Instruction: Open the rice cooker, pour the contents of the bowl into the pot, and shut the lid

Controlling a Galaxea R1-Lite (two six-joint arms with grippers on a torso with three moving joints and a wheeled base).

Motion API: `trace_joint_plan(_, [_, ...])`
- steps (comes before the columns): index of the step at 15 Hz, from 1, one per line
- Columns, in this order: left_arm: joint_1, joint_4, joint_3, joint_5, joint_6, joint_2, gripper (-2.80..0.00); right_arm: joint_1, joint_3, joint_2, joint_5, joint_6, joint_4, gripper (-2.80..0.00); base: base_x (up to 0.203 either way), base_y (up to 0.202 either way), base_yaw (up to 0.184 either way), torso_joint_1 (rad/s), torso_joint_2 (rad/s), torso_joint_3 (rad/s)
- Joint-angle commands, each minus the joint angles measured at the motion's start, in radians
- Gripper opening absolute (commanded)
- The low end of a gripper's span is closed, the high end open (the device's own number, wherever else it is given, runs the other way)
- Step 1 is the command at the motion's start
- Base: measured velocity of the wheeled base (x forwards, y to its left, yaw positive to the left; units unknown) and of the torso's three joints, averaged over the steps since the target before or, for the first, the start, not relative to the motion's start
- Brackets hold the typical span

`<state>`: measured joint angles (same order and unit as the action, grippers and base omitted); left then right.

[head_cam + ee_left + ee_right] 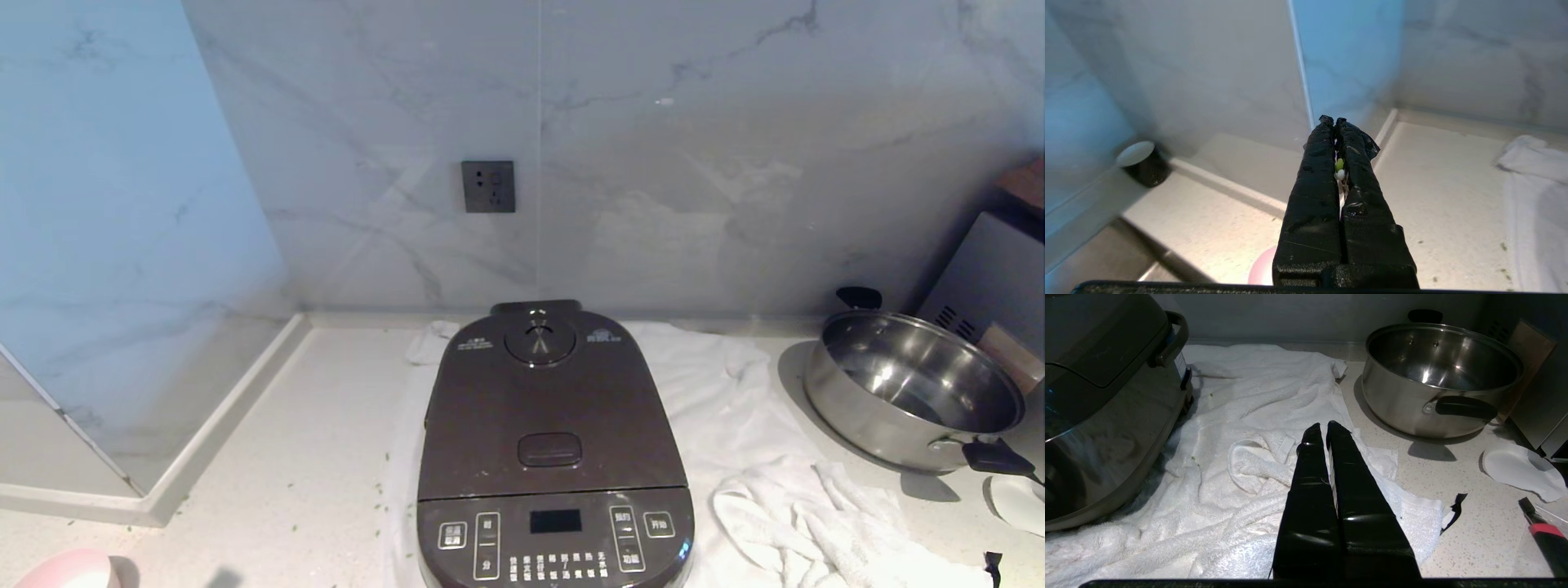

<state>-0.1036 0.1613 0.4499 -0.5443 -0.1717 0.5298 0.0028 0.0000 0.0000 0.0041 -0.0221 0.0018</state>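
Observation:
The dark brown rice cooker (555, 457) stands on a white towel in the middle of the counter, its lid (547, 408) down, so the pot is hidden. The pale pink bowl (69, 569) peeks in at the counter's front left corner; its contents cannot be seen. My left gripper (1334, 121) hovers shut over the counter left of the cooker, above the pink bowl (1261, 271), with a green and a white crumb stuck between its fingers. My right gripper (1323, 426) is shut and empty above the towel, right of the cooker (1098, 408).
A steel pan (910, 392) with black handles sits at the right. White towels (816, 506) lie crumpled beside the cooker. A small black cup (1143, 163) stands on the lower ledge at the far left. Green bits are scattered on the counter (310, 490). Marble walls close the back and left.

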Motion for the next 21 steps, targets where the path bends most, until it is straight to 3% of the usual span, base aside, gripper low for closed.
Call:
trace_joint_plan(1, [0.024,0.004,-0.036,-0.003,0.001,-0.060,-2.80,0.000,0.000,0.002,0.001,-0.001,0.000,-2.80,0.000,0.000,0.000,0.000,0.00,0.000])
trace_joint_plan(7, [0.032,-0.011,-0.074,0.002,-0.001,-0.226,-2.80,0.000,0.000,0.002,0.001,-0.001,0.000,-2.80,0.000,0.000,0.000,0.000,0.00,0.000])
trace_joint_plan(9, [0.101,-0.065,-0.080,0.001,0.001,-0.233,-2.80,0.000,0.000,0.002,0.001,-0.001,0.000,-2.80,0.000,0.000,0.000,0.000,0.00,0.000])
trace_joint_plan(11, [0.164,-0.100,-0.109,0.060,0.003,-0.273,-2.80,0.000,0.000,0.002,0.001,-0.001,0.000,-2.80,0.000,0.000,0.000,0.000,0.00,0.000])
trace_joint_plan(14, [0.129,-0.088,-0.129,0.102,0.010,-0.301,-2.80,0.000,0.000,0.002,0.001,-0.001,0.000,-2.80,0.000,0.000,0.000,0.000,0.00,0.000])
trace_joint_plan(17, [0.102,-0.095,-0.212,0.245,0.007,-0.422,-2.80,0.000,0.000,0.002,0.001,-0.001,0.000,-2.80,0.000,0.000,0.000,0.000,0.00,0.000])
trace_joint_plan(21, [0.105,-0.209,-0.350,0.311,0.009,-0.530,-2.80,0.000,0.000,0.002,0.001,-0.001,0.000,-2.80,0.000,0.000,0.000,0.000,0.00,0.000])
